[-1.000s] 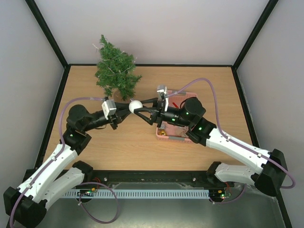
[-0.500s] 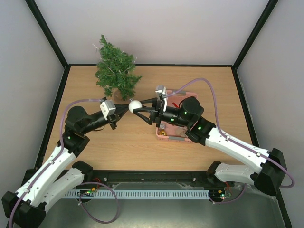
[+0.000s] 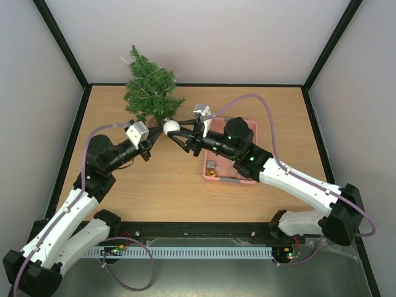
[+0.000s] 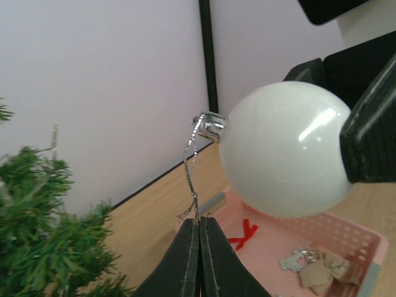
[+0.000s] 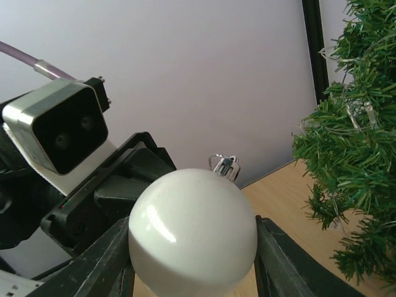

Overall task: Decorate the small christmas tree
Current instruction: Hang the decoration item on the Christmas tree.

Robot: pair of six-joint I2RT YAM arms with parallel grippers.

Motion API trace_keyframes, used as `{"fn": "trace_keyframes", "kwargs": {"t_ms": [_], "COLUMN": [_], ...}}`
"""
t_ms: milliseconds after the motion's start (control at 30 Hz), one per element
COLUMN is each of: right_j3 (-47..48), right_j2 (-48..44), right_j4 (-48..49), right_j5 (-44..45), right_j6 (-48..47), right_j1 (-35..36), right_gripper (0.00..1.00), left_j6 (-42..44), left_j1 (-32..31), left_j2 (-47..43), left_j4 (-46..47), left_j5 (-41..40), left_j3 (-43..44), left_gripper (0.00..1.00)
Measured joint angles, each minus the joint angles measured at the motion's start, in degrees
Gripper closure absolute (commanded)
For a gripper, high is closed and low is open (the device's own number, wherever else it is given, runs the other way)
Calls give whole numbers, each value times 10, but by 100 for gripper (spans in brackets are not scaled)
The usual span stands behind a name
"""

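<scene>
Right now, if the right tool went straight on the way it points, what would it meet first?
Most likely the left tool, pinching the string just beyond the white ball held by the right tool; the small christmas tree stands off to one side.

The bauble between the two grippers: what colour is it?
Glossy white bauble, silver cap and thread; clearest in the left wrist view.

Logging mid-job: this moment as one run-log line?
right hand: shut on glossy white ball ornament | left hand: shut on its silver thread | small green christmas tree: adjacent
</scene>
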Motion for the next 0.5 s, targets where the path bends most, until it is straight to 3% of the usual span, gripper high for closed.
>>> {"fn": "trace_keyframes", "kwargs": {"t_ms": [500], "right_j3": [106], "right_j2": [114], "right_j4": [-47], "right_j5": [36], "right_j6": [-69], "right_j1": [-24], "right_gripper": [58], "left_j6": [-22], "left_j1": [94], "left_j2": [63], "left_j4": [5], "left_j5": [-7], "left_j3": [31], "left_gripper": [98]}}
